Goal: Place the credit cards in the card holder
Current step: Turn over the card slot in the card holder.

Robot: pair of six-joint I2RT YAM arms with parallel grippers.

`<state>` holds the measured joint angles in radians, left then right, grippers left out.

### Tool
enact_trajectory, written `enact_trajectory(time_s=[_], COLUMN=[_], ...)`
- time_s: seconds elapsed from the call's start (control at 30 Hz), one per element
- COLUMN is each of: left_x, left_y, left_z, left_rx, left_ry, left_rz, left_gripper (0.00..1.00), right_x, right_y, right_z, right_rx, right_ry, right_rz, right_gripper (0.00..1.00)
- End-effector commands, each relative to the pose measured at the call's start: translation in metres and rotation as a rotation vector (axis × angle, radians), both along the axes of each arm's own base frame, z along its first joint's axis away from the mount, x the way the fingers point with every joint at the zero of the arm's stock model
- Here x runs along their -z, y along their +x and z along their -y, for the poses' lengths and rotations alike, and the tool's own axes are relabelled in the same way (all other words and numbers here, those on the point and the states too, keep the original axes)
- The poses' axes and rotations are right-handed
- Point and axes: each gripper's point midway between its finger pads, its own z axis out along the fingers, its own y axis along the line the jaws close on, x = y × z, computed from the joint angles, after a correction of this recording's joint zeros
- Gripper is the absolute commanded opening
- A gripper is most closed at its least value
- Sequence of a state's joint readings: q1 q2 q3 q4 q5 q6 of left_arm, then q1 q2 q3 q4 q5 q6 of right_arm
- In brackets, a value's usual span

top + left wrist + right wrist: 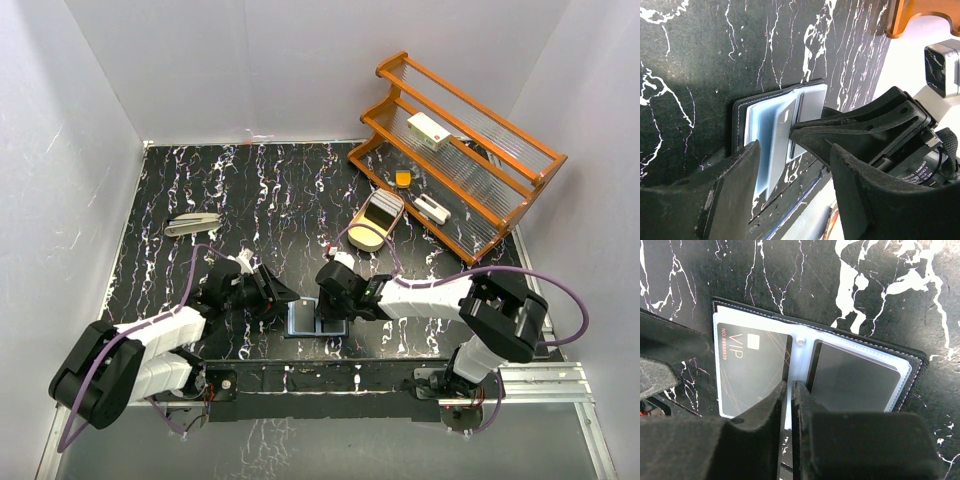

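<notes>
The card holder (799, 357) lies open and flat on the black marble table (290, 200), near the front edge, between the two arms. Its black cover faces down and its pale blue-grey plastic sleeves face up.

Two credit cards (752, 370) sit inside the card holder, one in each sleeve. The card on one side of the fold has a small chip and the letters "VIP". The card on the other side of the fold is plain grey.

The right gripper (789, 386) is over the fold of the card holder, with its tips about midway along the fold. Its jaws are almost clenched and only a thin slit is between them. Some pale plastic shows in this slit, but I cannot tell if the jaws really pinch the sleeve.

The left gripper (283, 295) is just beside the card holder, on the left arm's side. It is released, with the jaws well apart and nothing held between them. One fingertip (752, 150) is over the edge of the card holder; I cannot tell if it touches.

Well apart from the card holder, toward the back right, there are a cream tray (378, 222) and a wooden rack (470, 130). A white box with a red mark (428, 130) stands on the rack.
</notes>
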<state>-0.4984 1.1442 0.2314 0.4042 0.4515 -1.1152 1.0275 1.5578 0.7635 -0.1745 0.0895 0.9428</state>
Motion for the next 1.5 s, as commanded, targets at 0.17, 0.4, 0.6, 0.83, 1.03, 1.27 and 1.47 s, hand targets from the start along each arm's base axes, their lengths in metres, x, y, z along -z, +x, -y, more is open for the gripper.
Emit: enact_trajectory(time_s=[0.17,0.4,0.6,0.83,1.03,1.27,1.47], left_x=[0.0,0.0,-0.004,-0.007,-0.013,-0.025,-0.036], left_y=[-0.001,0.0,0.0,0.0,0.0,-0.001,0.0], left_z=[0.002,0.006,0.01,0.011,0.015,0.024,0.031], left_rx=[0.013,0.027,0.039,0.045,0.056,0.083,0.085], left_ry=[-0.019,-0.038,-0.066,-0.074,-0.113,-0.177,-0.218], left_rz=[-0.002,-0.009,-0.006,0.002,0.004,0.0,0.006], left_gripper=[0.57,0.58,0.57,0.57,0.54,0.56,0.56], right_x=[0.002,0.003,0.006,0.005,0.004,-0.001,0.0], right_y=[0.001,0.002,0.001,0.002,0.003,0.008,0.013], right_z=[-0.006,-0.006,-0.004,-0.005,-0.006,-0.009,-0.008], right_rx=[-0.009,-0.009,-0.007,-0.006,-0.018,-0.032,-0.044], right_ry=[0.001,-0.002,-0.008,-0.002,0.0,0.007,-0.003], right_rz=[0.003,0.006,0.005,0.01,0.022,0.056,0.092], right_gripper=[0.03,0.03,0.03,0.02,0.02,0.03,0.03])
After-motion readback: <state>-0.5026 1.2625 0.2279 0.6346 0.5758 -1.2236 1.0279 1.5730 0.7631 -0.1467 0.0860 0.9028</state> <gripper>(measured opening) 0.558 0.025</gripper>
